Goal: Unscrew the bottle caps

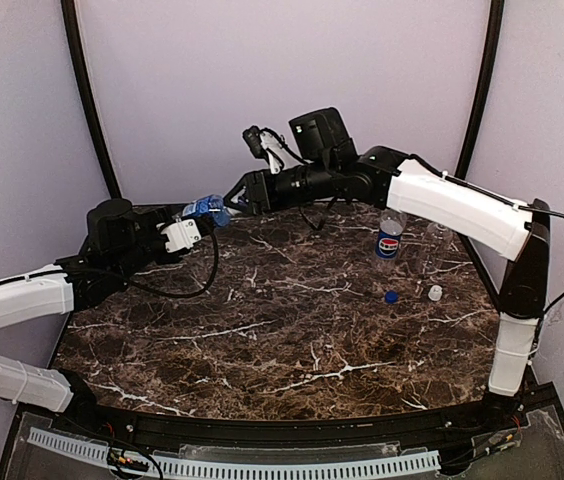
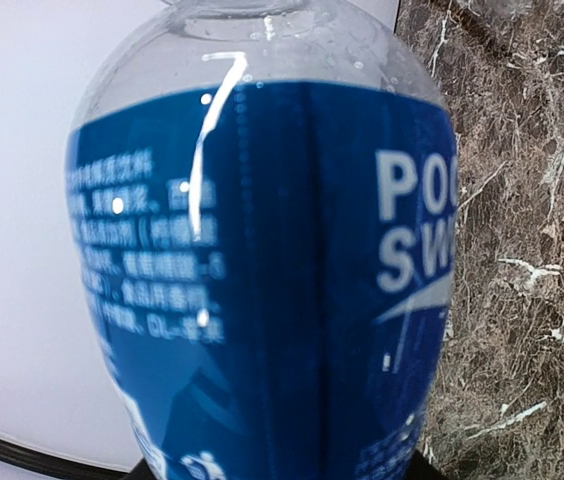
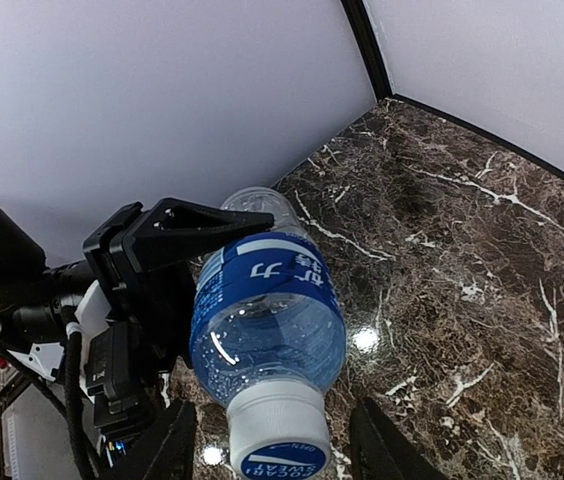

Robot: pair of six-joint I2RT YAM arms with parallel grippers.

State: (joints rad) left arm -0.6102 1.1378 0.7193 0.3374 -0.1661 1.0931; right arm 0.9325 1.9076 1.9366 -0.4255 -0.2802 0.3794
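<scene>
Pale blue-white round plastic screw cap sat on the neck of the small clear plastic bottle with the blue label. Cap top printed in blue: "OPEN" and "SWEAT", read upside down from the right wrist. The label carried white letters "POC" over "SW", cut off at the frame edge, with a block of small white East Asian print beside them, too blurred to read.

This bottle was held up near the back left of the dark brown white-veined marble table, tipped, its cap toward the right arm. The left gripper was clamped round the bottle's body. The right gripper had its jaws spread, one black finger on each side of the cap, a sliver of gap showing both sides.

On the right of the table stood a small clear plastic bottle with a Pepsi logo label, upright. A small unlabelled clear plastic bottle stood just to its right. A dark blue round cap lay loose on the marble in front of the Pepsi bottle, with a white round cap near it. A black cable looped over the table by the left arm.
</scene>
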